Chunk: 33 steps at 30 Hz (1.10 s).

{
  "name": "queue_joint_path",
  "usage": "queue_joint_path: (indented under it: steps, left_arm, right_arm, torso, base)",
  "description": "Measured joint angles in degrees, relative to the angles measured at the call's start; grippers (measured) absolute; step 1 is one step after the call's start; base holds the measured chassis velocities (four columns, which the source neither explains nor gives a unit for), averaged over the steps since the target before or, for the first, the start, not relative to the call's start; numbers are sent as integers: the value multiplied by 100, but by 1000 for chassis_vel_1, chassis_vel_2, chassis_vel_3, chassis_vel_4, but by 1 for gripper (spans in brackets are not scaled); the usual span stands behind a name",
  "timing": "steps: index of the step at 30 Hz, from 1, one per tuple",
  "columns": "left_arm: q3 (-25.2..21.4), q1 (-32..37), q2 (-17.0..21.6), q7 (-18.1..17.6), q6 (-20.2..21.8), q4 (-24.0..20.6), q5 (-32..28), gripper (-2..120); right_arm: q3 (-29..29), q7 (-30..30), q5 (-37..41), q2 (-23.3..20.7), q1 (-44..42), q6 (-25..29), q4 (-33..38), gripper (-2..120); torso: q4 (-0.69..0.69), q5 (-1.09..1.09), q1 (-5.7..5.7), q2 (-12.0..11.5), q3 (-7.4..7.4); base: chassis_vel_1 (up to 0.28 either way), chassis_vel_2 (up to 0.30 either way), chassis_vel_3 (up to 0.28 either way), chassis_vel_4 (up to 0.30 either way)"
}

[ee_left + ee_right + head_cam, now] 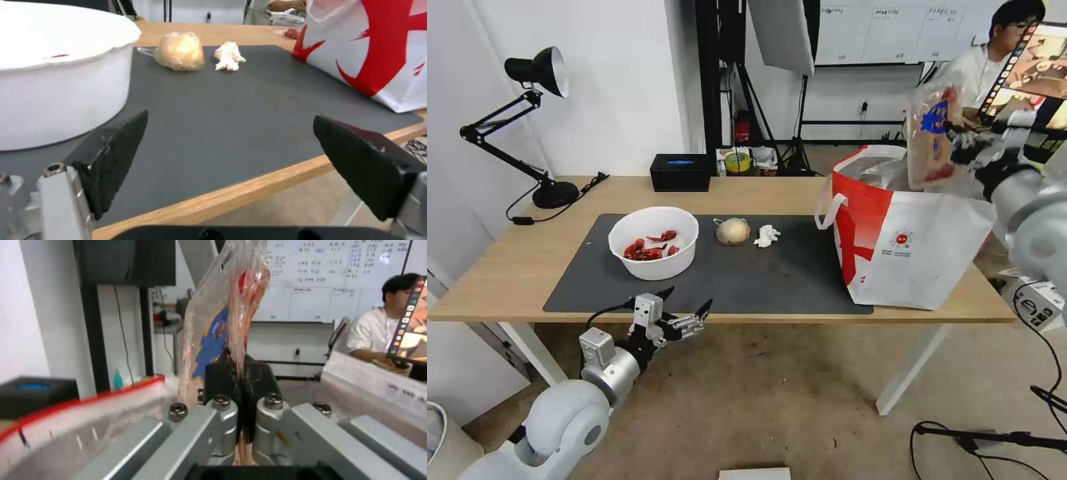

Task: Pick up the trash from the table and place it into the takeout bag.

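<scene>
Waiting at the table's [527, 267] near edge, your left gripper [684, 310] gapes empty; bowl [654, 241], lump [733, 231] and tissue [766, 235] sit beyond. Farther off, your right gripper [960, 148] pinches the clear plastic bag [930, 137] upright over the takeout bag's [907, 253] mouth, ready to drop.

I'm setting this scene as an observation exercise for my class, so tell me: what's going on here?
A robot is clearing trash off a table. Its right gripper is shut on a clear plastic bag, held above the open takeout bag. The left gripper hangs open at the table's near edge, in front of the white bowl of red shells. A tan lump and crumpled tissue lie on the grey mat.
</scene>
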Motion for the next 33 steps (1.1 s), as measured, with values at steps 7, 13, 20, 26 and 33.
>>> queue_joint_path:
  steps: [7,13,20,26,33]
  left_arm:
    - [10,33,-7,-7,-2,-52,15,100]
    - [3,81,-32,-11,-12,-83,31,100]
    - [22,72,-83,-19,-42,-45,55,100]
    - [52,2,-73,-38,-42,-29,25,100]
    - [105,-108,6,-57,-35,14,-14,100]
  right_arm:
    - [136,-27,-24,16,-345,-40,165,0]
    - [190,29,72,12,-438,-98,258,0]
    - [215,156,235,89,-480,-206,296,0]
    - [197,194,250,164,-481,-235,304,14]
    - [160,198,336,192,-449,-329,314,42]
  torso:
    - [0,-1,0,0,0]
    - [0,0,0,0,0]
    - [0,0,0,0,0]
    - [0,-1,0,0,0]
    - [0,-1,0,0,0]
  base:
    - [0,0,0,0]
    - [0,0,0,0]
    - [0,0,0,0]
    - [0,0,0,0]
    - [0,0,0,0]
